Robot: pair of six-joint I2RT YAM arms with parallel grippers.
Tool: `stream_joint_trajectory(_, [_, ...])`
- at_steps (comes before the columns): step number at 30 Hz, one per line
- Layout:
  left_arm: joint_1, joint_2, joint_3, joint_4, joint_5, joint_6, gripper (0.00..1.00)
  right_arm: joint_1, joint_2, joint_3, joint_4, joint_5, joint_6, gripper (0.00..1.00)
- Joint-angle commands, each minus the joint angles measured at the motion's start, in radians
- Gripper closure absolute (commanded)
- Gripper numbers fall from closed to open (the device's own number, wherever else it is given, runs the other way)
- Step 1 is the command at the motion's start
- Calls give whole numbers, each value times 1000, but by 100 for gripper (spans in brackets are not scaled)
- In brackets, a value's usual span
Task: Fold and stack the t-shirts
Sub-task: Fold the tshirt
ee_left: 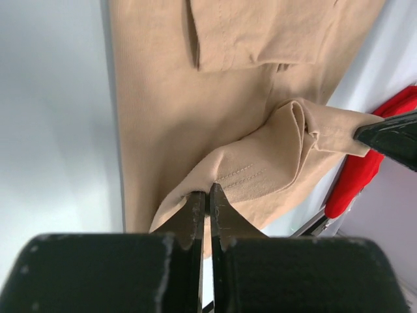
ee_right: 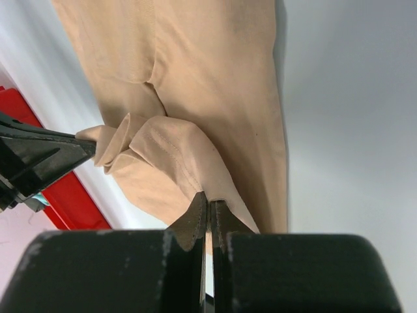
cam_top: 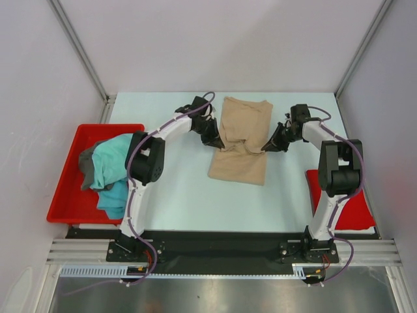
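- The tan t-shirt [cam_top: 242,120] is laid flat mid-table [cam_top: 176,189], its long axis running near to far.
- The teal t-shirt [cam_top: 114,163] and dark grey t-shirt [cam_top: 85,164] are heaped in the red tray [cam_top: 65,210].
- The left gripper [cam_top: 217,139] is pinched shut on the tan shirt's left edge, and the right gripper [cam_top: 267,147] on its right edge, both about mid-length.
- A crosswise ridge of cloth is held raised between them.
- Judged: the ridge is to be carried along the long axis, with both arms equally near.

The left arm [cam_top: 144,160] and right arm [cam_top: 339,169] are white links with bulky black joint housings, rising from a black base plate [cam_top: 221,242]. A purple cable [cam_top: 132,212] loops up each from that plate. The left end effector [ee_left: 208,193] and right end effector [ee_right: 208,203] have thin, tapering black fingers [ee_left: 194,218] on blocky black mounts.
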Motion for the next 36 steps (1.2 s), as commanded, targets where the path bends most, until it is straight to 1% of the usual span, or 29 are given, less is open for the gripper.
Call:
stream_joint_trajectory(1, [8, 17, 67, -9, 14, -15, 96, -8, 17, 46, -4, -23, -27, 100])
stream_joint_trajectory(14, [13, 68, 137, -21, 19, -31, 95, -21, 85, 130, -30, -21, -30, 100])
stream_joint_trajectory(18, [22, 79, 144, -26, 19, -40, 90, -24, 97, 136, -40, -21, -35, 98])
stream_joint_trajectory(19, [25, 77, 144, -27, 14, -42, 83, -24, 97, 138, -43, -18, -33, 96])
stream_joint_trajectory(21, [30, 71, 159, -35, -24, -29, 76, -34, 100, 142, -46, -12, -35, 90])
stream_joint_trajectory(22, [31, 69, 174, -49, -50, -19, 68, -35, 102, 145, -46, -3, -36, 83])
stream_joint_trajectory(23, [31, 62, 195, -66, -79, -3, 65, -38, 105, 165, -54, 8, -42, 77])
stream_joint_trajectory(24, [31, 59, 241, -95, -122, 29, 63, -38, 112, 181, -77, 40, -59, 74])
stream_joint_trajectory(26, [30, 42, 321, -142, -190, 93, 61, -64, 120, 243, -135, 83, -91, 68])
stream_joint_trajectory(27, [30, 30, 337, -174, -216, 118, 60, -64, 128, 266, -164, 108, -128, 66])
stream_joint_trajectory(28, [28, 8, 338, -182, -259, 139, 58, -63, 126, 294, -193, 169, -145, 61])
stream_joint_trajectory(29, [28, -15, 334, -182, -267, 179, 57, -60, 123, 322, -238, 193, -159, 59])
stream_joint_trajectory(31, [27, -91, 270, -172, -252, 205, 57, -49, 86, 320, -257, 235, -189, 57])
stream_joint_trajectory(32, [25, -116, 233, -158, -227, 218, 57, -22, 68, 314, -261, 241, -196, 55])
stream_joint_trajectory(33, [22, -143, 149, -118, -203, 221, 58, -11, 53, 293, -266, 246, -197, 54])
stream_joint_trajectory(35, [-1, -206, 64, -75, -140, 228, 60, 23, -7, 259, -240, 249, -190, 50])
stream_joint_trajectory(36, [-9, -220, -12, -16, -112, 228, 62, 41, -27, 210, -217, 225, -182, 49])
